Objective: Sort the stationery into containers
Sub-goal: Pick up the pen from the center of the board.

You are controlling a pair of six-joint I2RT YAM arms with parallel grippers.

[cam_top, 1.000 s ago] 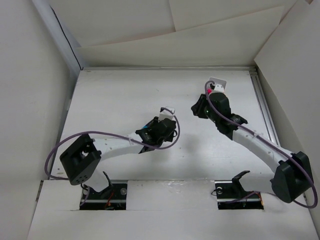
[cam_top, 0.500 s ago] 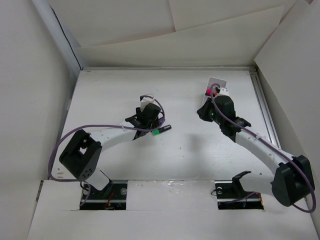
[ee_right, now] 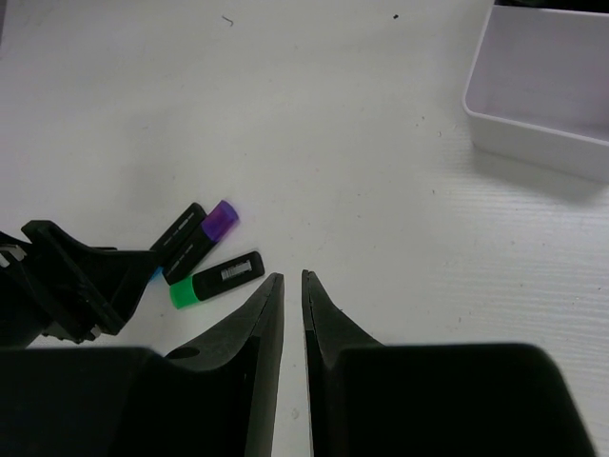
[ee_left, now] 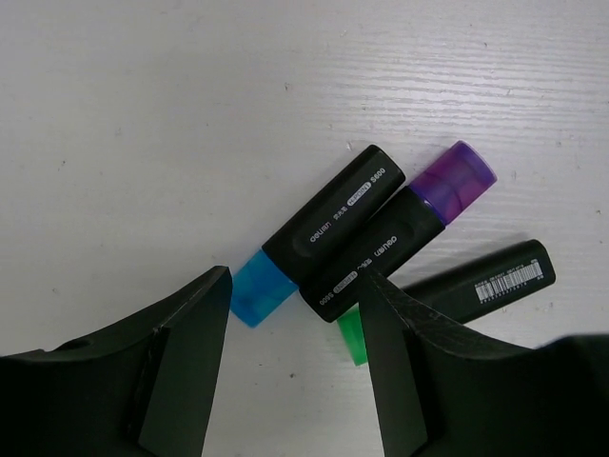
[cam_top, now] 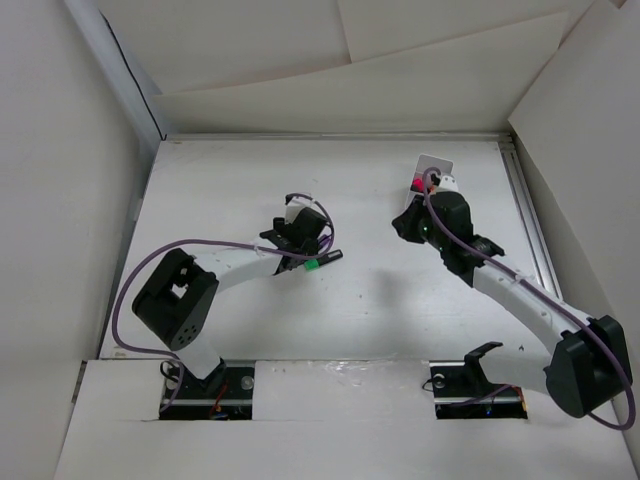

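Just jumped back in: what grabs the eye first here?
Three markers lie bunched on the table: the blue-capped marker, the purple-capped marker and the green-capped marker, with the left gripper open right above them. To the right, the right gripper is nearly closed and empty, near the white container.

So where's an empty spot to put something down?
Bare table at the far left, and in the stretch between the markers and the organiser. It's crowded at the left jaws, where all three markers lie bunched.
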